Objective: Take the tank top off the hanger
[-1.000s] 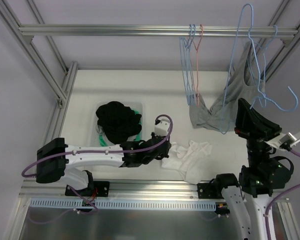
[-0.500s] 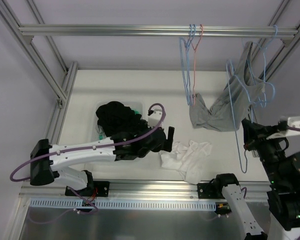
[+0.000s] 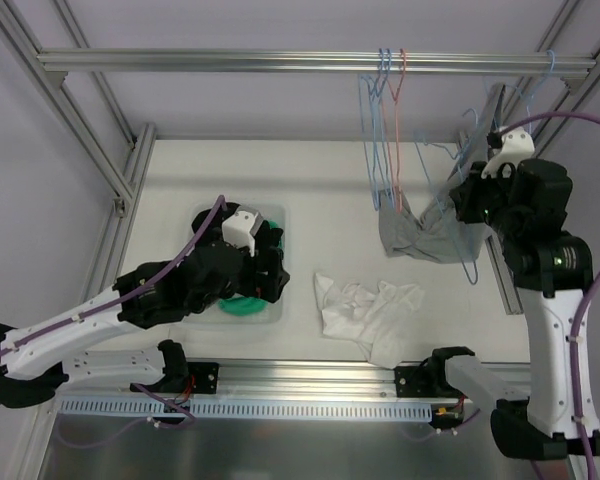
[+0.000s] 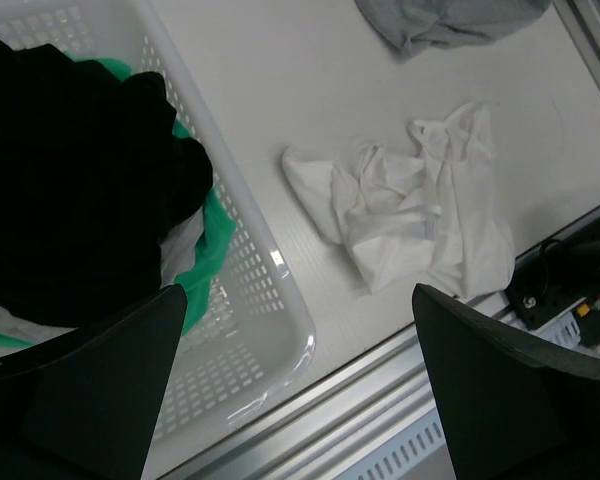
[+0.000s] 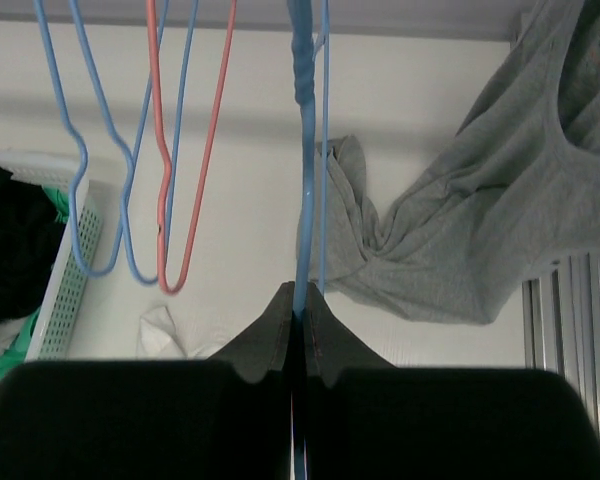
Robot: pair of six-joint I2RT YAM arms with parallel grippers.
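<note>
Right pincer [image 5: 299, 303] clamped tight on thin light-blue wire hanger [image 5: 301, 150] | grey fabric tank top [image 5: 460, 230] droops beside it, lower end bunched on white counter [image 4: 280, 80] | left pincer [image 4: 298, 295] spread wide above white perforated plastic basket [image 4: 280, 335] of dark clothes [image 4: 70, 180]

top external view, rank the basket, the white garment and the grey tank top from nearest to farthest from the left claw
1. basket: directly beneath the left claw, on the table's left.
2. white garment: crumpled on the table to the claw's right, near the front edge.
3. grey tank top: farther right and toward the back, below the hangers.
</note>
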